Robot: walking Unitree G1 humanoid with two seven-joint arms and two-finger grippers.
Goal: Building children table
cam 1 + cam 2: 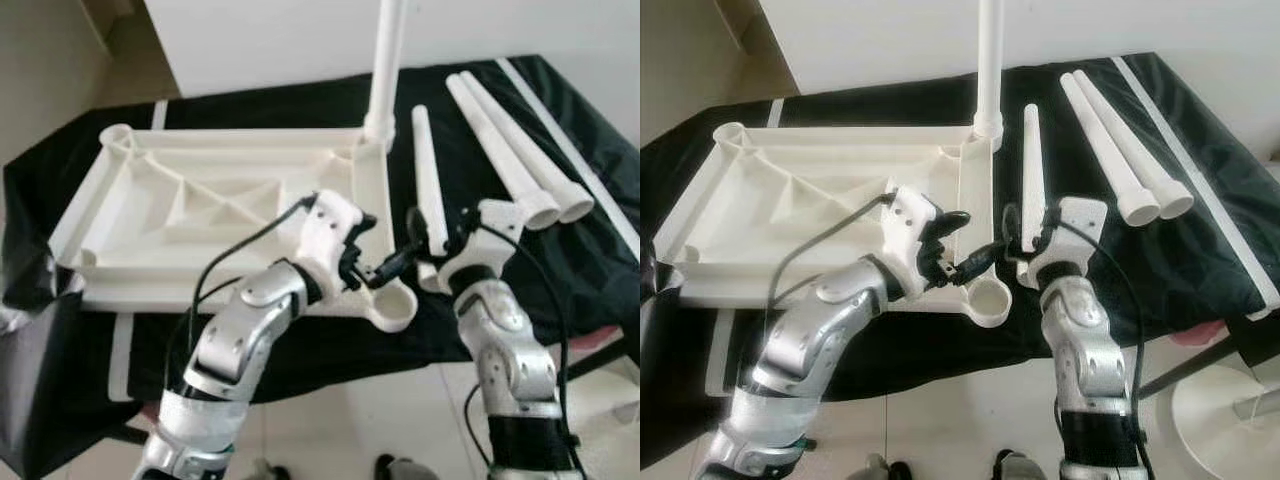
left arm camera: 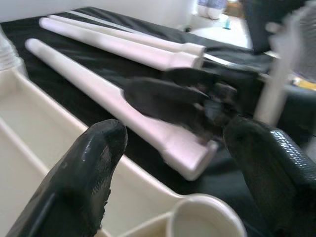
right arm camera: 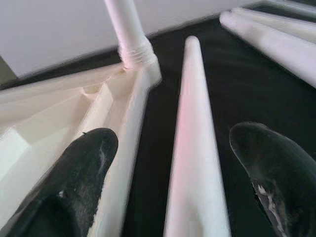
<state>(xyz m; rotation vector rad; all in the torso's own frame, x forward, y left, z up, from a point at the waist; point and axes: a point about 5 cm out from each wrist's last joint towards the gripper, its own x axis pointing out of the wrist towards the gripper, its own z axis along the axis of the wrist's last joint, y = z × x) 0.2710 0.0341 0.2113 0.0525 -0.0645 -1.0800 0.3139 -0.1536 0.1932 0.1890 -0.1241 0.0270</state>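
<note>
A: Why is the top [image 1: 215, 205] lying ribs-up on the black cloth [image 1: 560, 260]?

B: So the corner sockets face up. 1 leg [image 1: 386, 60] already stands in the far right corner, and the near right socket [image 1: 395, 305] sits open and bare, right by both grippers.

A: And the right gripper [image 3: 173, 163]?

B: Its 2 fingers [image 3: 74, 182] are spread wide, one on each side of the loose leg [image 1: 1030, 180] that lies on the cloth just beside the top's right edge. They straddle the thick end without pinching it yet, as far as the wrist view shows. My guess is it's lining up to grasp that leg.

A: The left gripper [image 2: 168, 163]?

B: Also parted, holding nothing, hovering over the near right socket and pointing toward the right one (perhaps ready to steady the top, though that's only a reading).

A: Anything else about?

B: 2 more legs [image 1: 510, 150] lie side by side farther right, their near ends close to the right gripper, and a thin white stripe [image 1: 570, 140] runs along the cloth's right side.

A: What's in the way?

B: The 2 grippers are close together near the socket, so lifting the leg could bring them into contact. The standing leg is clear of both.
</note>
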